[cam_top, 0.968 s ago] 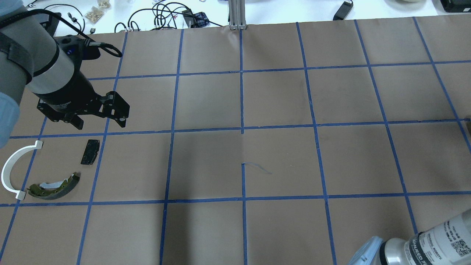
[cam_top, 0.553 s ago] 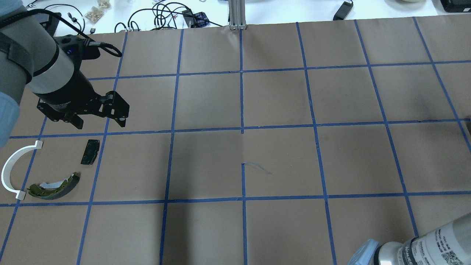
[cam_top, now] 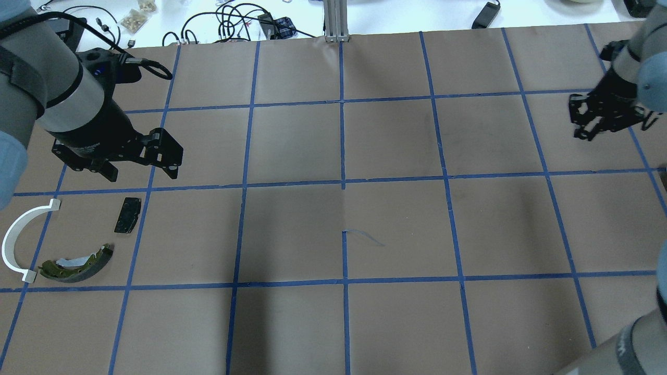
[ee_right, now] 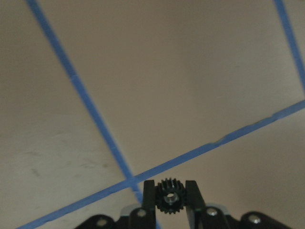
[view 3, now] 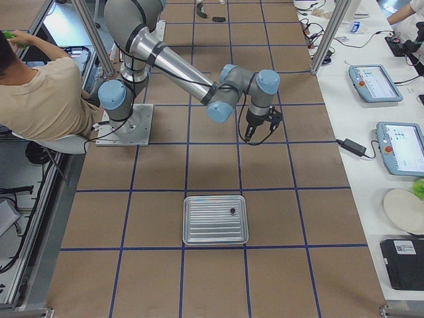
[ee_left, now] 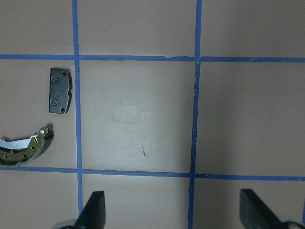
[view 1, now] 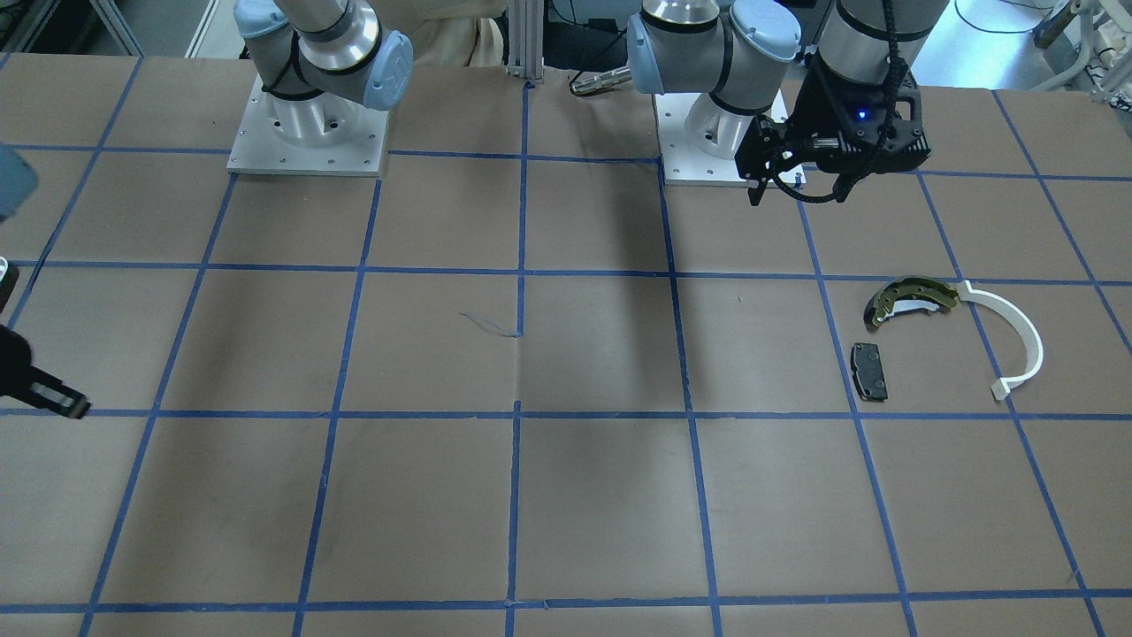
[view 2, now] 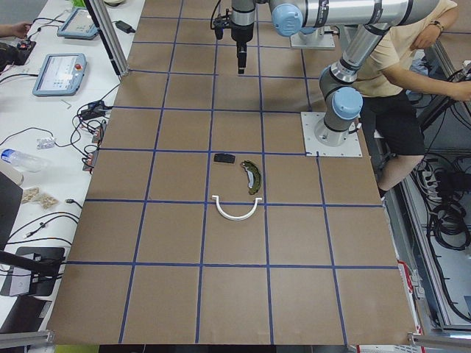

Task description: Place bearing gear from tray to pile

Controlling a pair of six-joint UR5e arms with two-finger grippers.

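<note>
My right gripper [ee_right: 167, 210] is shut on a small black bearing gear [ee_right: 167, 196], held above the paper table. It shows at the right edge of the overhead view [cam_top: 589, 130], far from the pile. The pile lies at the table's left: an olive-gold brake shoe [cam_top: 78, 264], a white plastic arc [cam_top: 13, 237] and a black pad [cam_top: 127, 214]. My left gripper [cam_top: 140, 176] is open and empty, hovering just beyond the pad; its wrist view shows the pad [ee_left: 60, 90] and the shoe [ee_left: 24, 150]. The metal tray [view 3: 192, 238] shows whole only in the exterior right view.
A small dark part [view 3: 232, 211] lies in the tray. Blue tape lines grid the brown paper. Cables and gear lie on the white bench [cam_top: 234, 23] past the far edge. A person [view 3: 40, 93] sits behind the robot bases.
My right arm has swung from the overhead view's bottom right corner to its upper right, and its gripper now shows there. The left arm and the pile have not moved.
</note>
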